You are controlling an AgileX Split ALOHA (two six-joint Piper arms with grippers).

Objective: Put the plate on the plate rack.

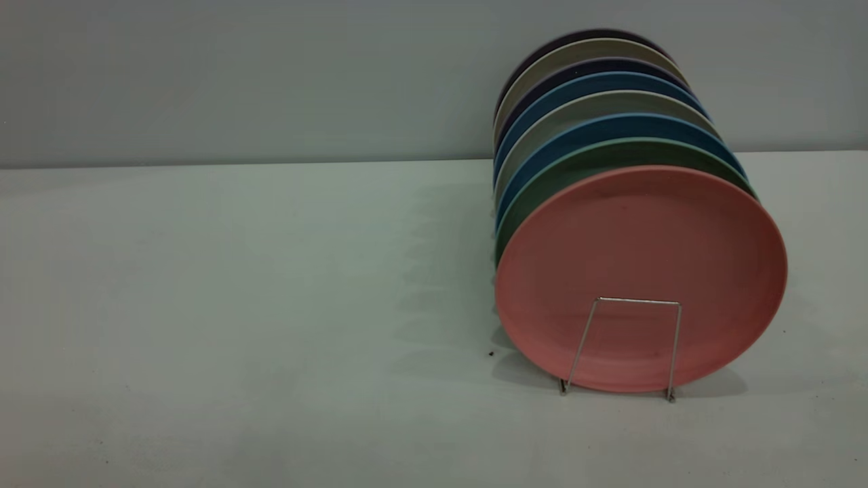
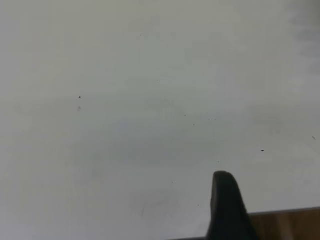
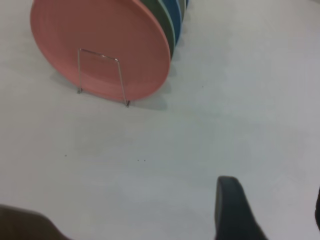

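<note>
The salmon-pink plate [image 1: 641, 271] stands on edge in the front slot of the wire plate rack [image 1: 637, 300], leaning back against the plates behind it. In the right wrist view the plate [image 3: 100, 35] and the rack [image 3: 98, 54] are far from my right gripper [image 3: 272, 200], which is open and holds nothing. My left gripper [image 2: 272, 200] hovers open over bare table, and only one dark finger [image 2: 222, 200] shows. Neither arm appears in the exterior view.
Behind the pink plate, a green plate [image 1: 576, 163], blue plates [image 1: 610, 129] and several grey and dark ones fill the rack. The pale table [image 1: 271, 305] stretches to the left. A wooden edge [image 2: 290, 225] shows near the left gripper.
</note>
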